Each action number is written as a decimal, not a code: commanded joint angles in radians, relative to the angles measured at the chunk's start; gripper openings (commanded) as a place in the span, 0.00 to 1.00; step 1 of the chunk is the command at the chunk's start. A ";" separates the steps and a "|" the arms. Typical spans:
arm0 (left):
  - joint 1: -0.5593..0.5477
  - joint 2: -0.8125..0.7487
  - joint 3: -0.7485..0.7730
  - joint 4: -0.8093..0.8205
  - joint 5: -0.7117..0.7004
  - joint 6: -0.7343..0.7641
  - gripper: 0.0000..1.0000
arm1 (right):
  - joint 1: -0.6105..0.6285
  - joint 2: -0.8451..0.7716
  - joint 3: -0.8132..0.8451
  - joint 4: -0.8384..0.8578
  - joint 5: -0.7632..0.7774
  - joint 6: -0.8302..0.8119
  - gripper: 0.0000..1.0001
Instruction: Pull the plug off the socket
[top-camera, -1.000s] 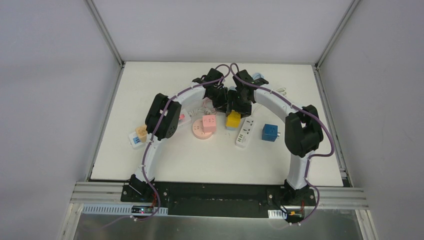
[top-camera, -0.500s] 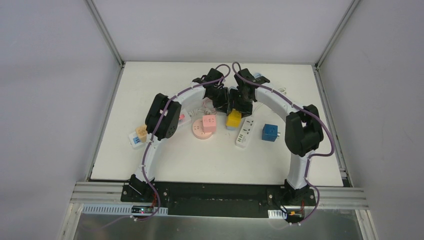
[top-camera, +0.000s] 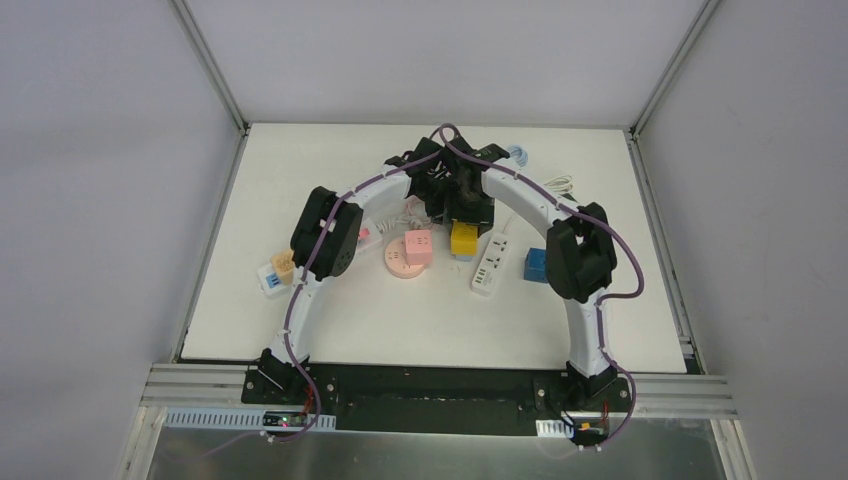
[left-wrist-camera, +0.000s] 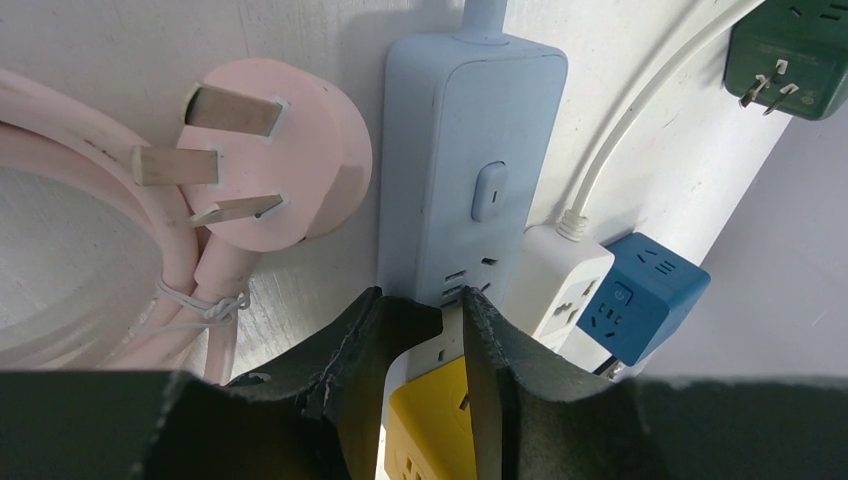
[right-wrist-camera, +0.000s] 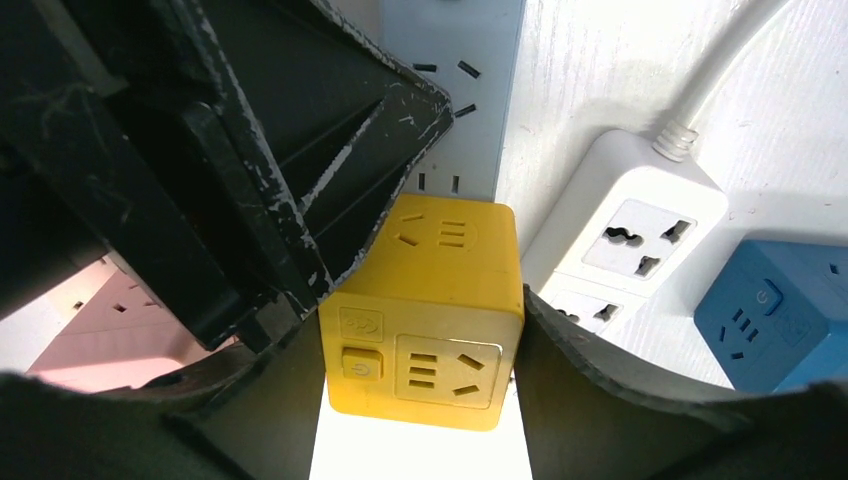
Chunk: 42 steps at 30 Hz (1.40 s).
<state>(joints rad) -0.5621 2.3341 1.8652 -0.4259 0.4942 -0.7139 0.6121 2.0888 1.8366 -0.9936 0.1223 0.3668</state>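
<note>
Locate the plug (right-wrist-camera: 440, 250), a yellow cube, near the middle of the worktop (top-camera: 300, 320), toward the far edge. It is seated on the near end of the blue strip (left-wrist-camera: 470, 150), which runs toward the far edge.

Check the right pincer (right-wrist-camera: 420, 330): its fingers stand one on each side of the plug and touch both side faces, so it has hold of the plug.

Check the left pincer (left-wrist-camera: 452, 310): its fingers are partly open, with a small gap between them. The tips rest on the blue strip just beyond the plug, and the strip is most likely clamped between them.

Note the neighbours. The white strip (top-camera: 491, 264) lies just beside the plug on the right-edge side. The blue cube (top-camera: 533, 263) sits beyond it. A pink plug (left-wrist-camera: 270, 160) with its coiled cord lies prongs-up on the left-edge side of the blue strip.
</note>
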 joint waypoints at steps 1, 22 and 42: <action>-0.028 0.031 -0.015 -0.100 -0.015 0.044 0.32 | -0.005 -0.040 0.050 0.004 0.015 0.008 0.00; -0.030 0.025 -0.013 -0.138 -0.065 0.057 0.31 | -0.016 -0.126 -0.027 0.152 -0.034 0.003 0.00; -0.041 0.059 0.060 -0.227 -0.085 0.071 0.31 | -0.004 -0.247 -0.142 0.317 -0.055 -0.028 0.00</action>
<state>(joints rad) -0.5770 2.3383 1.9289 -0.5381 0.4416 -0.6865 0.5987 1.9049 1.6001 -0.7723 0.0689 0.3542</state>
